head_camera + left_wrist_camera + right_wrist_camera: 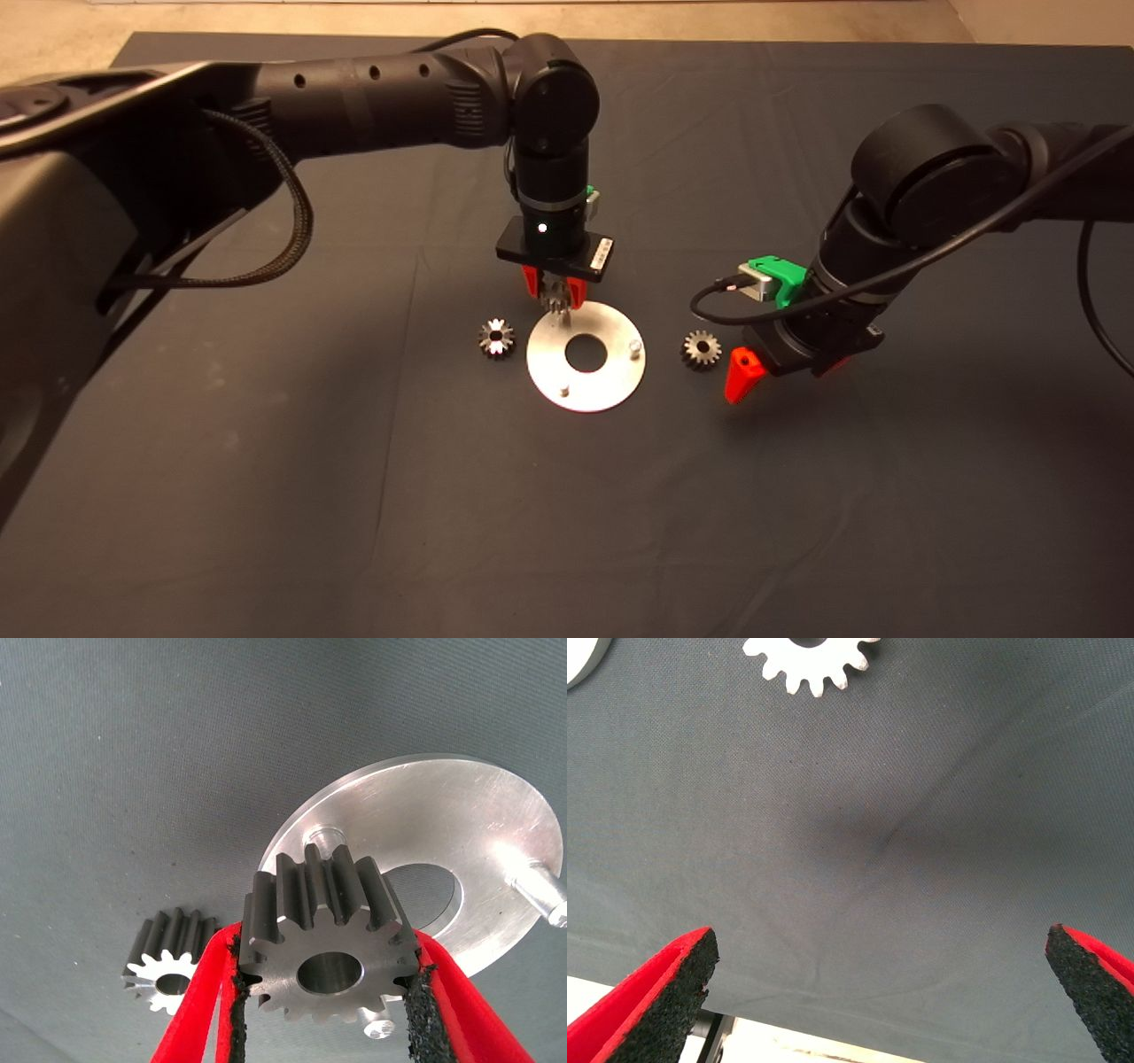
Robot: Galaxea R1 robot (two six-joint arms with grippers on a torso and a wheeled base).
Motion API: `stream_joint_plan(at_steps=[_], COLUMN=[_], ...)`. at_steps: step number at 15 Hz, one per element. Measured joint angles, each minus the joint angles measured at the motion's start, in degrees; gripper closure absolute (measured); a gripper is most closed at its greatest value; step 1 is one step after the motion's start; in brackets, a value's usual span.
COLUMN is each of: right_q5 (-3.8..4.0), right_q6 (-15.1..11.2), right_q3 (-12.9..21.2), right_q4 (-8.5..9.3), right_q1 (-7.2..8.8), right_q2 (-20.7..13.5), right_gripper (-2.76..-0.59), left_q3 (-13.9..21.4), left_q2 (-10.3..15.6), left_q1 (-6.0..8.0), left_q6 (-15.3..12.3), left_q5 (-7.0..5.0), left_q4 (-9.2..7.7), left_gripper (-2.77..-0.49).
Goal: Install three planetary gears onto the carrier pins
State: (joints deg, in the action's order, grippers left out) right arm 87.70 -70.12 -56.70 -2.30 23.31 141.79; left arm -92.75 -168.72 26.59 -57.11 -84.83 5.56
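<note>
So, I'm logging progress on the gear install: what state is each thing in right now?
Left pincer: shut on a planetary gear, above the disc's far pin.
Held gear: off the mat, not seated.
Gear left of disc: flat on the mat, loose.
Gear right of disc: flat on the mat, loose.
Disc: flat; all three carrier pins bare.
Right pincer: open, holding nothing, by the right gear.

Dark grey mat (354, 496) with faint creases, beige floor (266, 16) beyond

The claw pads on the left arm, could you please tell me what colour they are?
Black, on red fingers, clamped on a grey gear; the left wrist view shows it best.
</note>
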Motion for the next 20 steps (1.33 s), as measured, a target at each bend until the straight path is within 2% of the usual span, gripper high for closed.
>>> stream_joint_plan(at_steps=[20], right_q5=[0.0], right_q6=[0.0], right_q3=[0.0], right_q4=[0.0], right_q1=[0.0], right_q2=[0.0], right_gripper=[-2.76], left_q3=[0.0], left_q2=[-0.3], left_q1=[-0.05], left_q6=[-0.7], left_q5=[0.0], left_q4=[-0.16], left_gripper=[-0.93])
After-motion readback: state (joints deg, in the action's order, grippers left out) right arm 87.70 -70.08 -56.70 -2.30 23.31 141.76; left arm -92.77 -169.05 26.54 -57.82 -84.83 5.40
